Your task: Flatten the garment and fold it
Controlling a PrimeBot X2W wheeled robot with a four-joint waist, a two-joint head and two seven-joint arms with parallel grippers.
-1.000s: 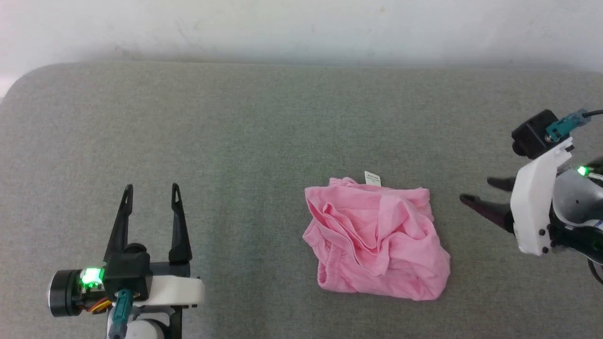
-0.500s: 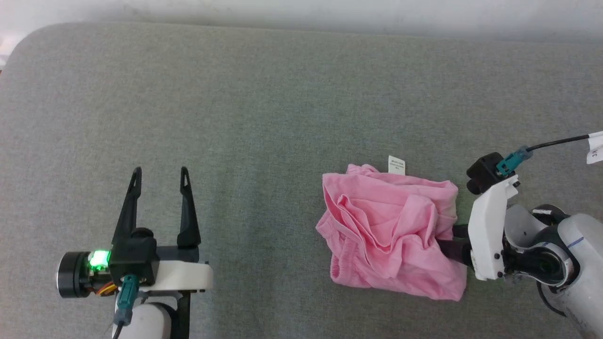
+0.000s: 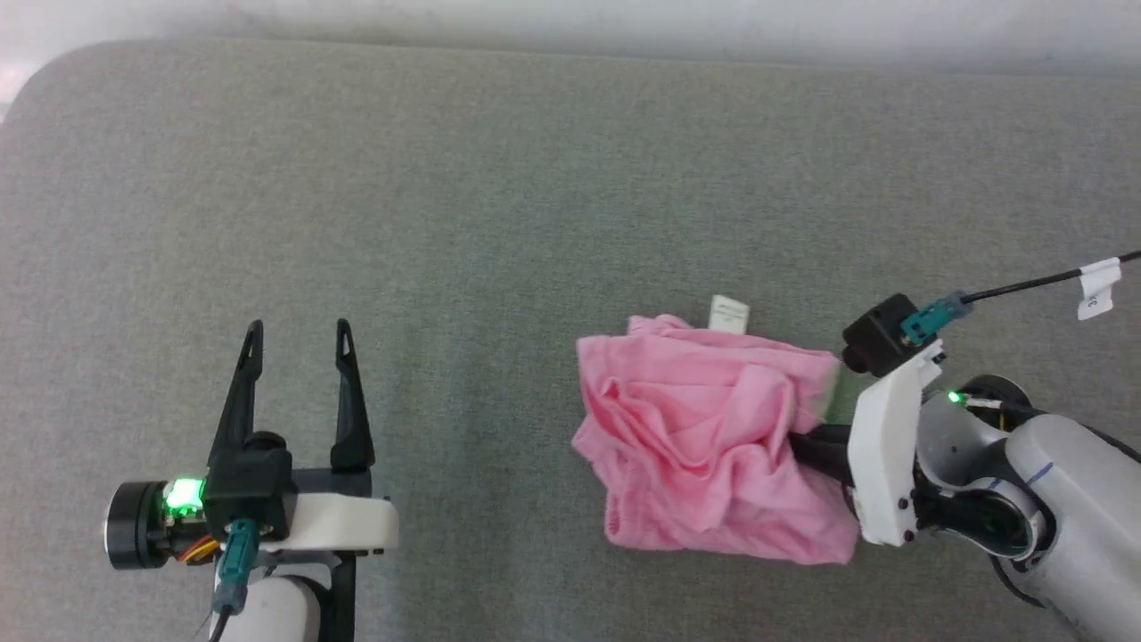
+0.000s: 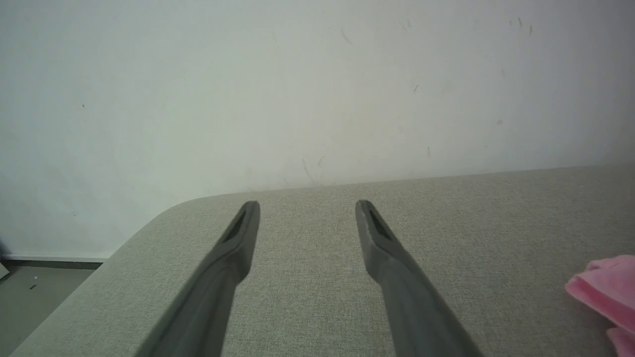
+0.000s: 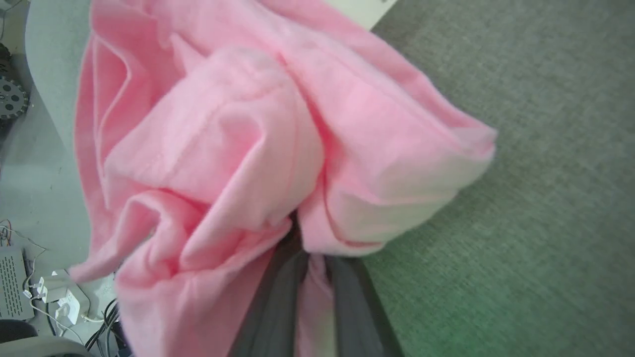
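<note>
The light pink garment (image 3: 695, 446) lies bunched and wrinkled on the grey padded surface, right of centre, with its small white tag (image 3: 729, 314) sticking out at the far edge. My right gripper (image 3: 807, 444) reaches in from the right and is shut on the garment's right edge. In the right wrist view the garment (image 5: 238, 148) drapes over the two dark fingers (image 5: 275, 307), with pink cloth pinched between them. My left gripper (image 3: 298, 330) rests at the lower left, open and holding nothing, far from the cloth. In the left wrist view, a pink edge of the garment (image 4: 603, 290) shows right of the left gripper (image 4: 307, 208).
The grey upholstered surface (image 3: 446, 223) stretches wide, with a rounded far-left corner (image 3: 53, 71) against a white wall (image 4: 297, 74). A black cable with a white label (image 3: 1095, 290) trails from the right wrist. Beyond the surface's edge are floor cables and boxes (image 5: 30, 292).
The head camera shifted. My right gripper moved left from beside the garment onto its right edge and shut on it; the cloth is pushed leftward and more bunched. The left gripper stayed put.
</note>
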